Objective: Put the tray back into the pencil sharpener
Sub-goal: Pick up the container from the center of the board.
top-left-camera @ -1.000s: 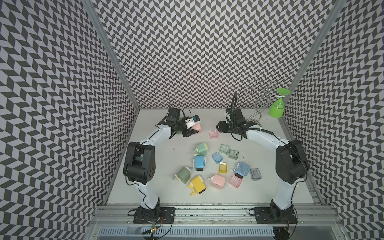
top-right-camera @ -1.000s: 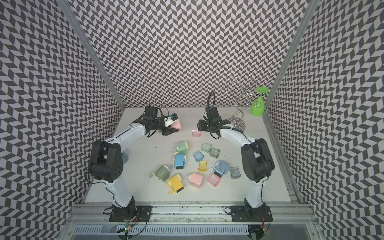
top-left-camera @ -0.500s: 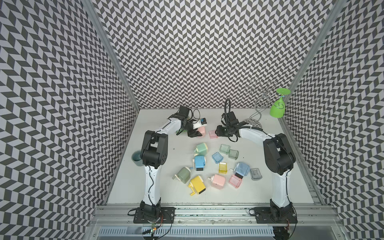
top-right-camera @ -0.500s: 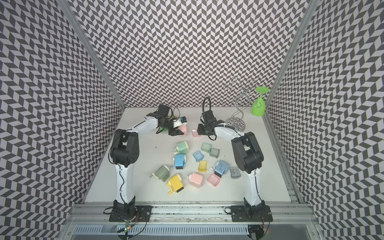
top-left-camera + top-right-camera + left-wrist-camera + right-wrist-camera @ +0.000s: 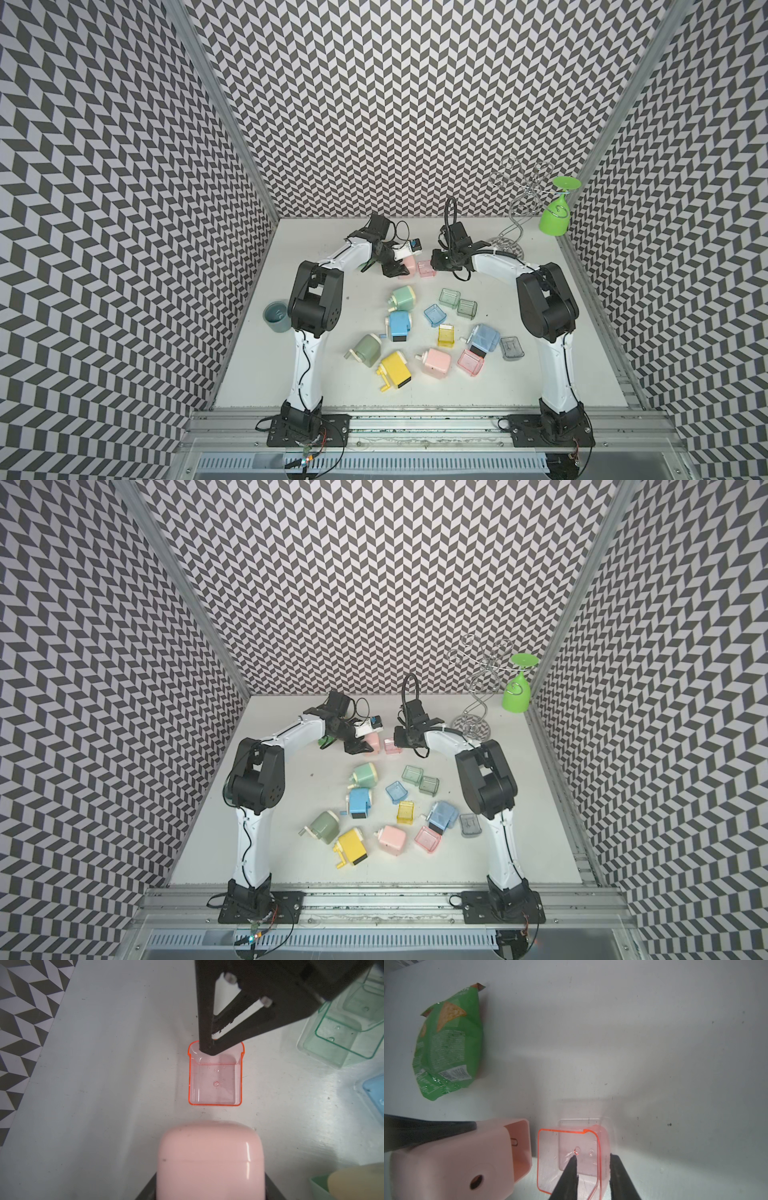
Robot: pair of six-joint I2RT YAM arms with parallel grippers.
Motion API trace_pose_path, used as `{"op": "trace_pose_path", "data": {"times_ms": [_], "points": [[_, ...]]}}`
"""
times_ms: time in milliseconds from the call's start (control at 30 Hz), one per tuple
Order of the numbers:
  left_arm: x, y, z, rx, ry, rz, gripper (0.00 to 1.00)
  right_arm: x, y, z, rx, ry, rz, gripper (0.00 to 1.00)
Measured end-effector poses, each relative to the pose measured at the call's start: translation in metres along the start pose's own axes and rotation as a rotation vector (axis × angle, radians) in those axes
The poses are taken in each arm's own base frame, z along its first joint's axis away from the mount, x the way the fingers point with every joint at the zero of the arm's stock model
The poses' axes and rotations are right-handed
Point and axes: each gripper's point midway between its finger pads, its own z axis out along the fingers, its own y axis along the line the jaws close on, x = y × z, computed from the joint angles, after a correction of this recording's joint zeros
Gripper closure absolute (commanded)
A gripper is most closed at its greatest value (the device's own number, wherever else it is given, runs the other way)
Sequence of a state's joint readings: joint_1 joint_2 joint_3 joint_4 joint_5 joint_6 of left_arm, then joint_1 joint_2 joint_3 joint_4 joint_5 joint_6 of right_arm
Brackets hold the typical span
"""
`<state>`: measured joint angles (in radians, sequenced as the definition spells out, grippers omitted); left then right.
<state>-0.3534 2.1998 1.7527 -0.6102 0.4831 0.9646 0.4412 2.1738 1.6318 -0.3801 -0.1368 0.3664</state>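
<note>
Pink plastic pieces sit side by side at the far end of the table [image 5: 457, 395].
At left, the left gripper [image 5: 394, 268] is clenched on the pink sharpener [image 5: 209, 1159]. Its open slot faces the clear pink tray [image 5: 216, 1084], just beside it and not touching. The right gripper [image 5: 592, 1156] has its 2 fingers straddling 1 tray wall; whether they pinch it cannot be told.

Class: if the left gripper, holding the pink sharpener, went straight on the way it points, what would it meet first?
Probably the pink tray, straight ahead across bare table; the pink sharpener in the left gripper would touch it first. Relative height is unclear.
</note>
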Motion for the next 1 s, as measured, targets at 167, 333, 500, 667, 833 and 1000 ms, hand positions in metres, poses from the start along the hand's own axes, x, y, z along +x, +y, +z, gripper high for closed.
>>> {"op": "trace_pose_path", "data": {"times_ms": [167, 333, 500, 667, 833, 1000], "points": [[0.002, 0.000, 0.004, -0.003, 0.009, -0.004, 0.77, 0.005, 0.001, 0.005, -0.015, 0.019, -0.001, 0.77], [-0.002, -0.002, 0.007, -0.001, 0.008, 0.003, 0.77, 0.009, 0.004, 0.010, -0.037, 0.032, -0.003, 0.78], [-0.006, -0.002, 0.011, -0.001, 0.002, 0.015, 0.77, 0.011, 0.010, 0.012, -0.072, 0.040, -0.005, 0.79], [-0.007, -0.003, 0.012, 0.000, 0.002, 0.022, 0.77, 0.011, 0.013, 0.014, -0.097, 0.043, -0.001, 0.81], [-0.006, -0.002, 0.012, -0.002, 0.008, 0.030, 0.77, 0.010, 0.015, 0.013, -0.113, 0.041, 0.002, 0.82], [-0.006, -0.002, 0.013, -0.005, 0.013, 0.037, 0.77, 0.008, 0.015, 0.013, -0.122, 0.039, 0.003, 0.84]]}}
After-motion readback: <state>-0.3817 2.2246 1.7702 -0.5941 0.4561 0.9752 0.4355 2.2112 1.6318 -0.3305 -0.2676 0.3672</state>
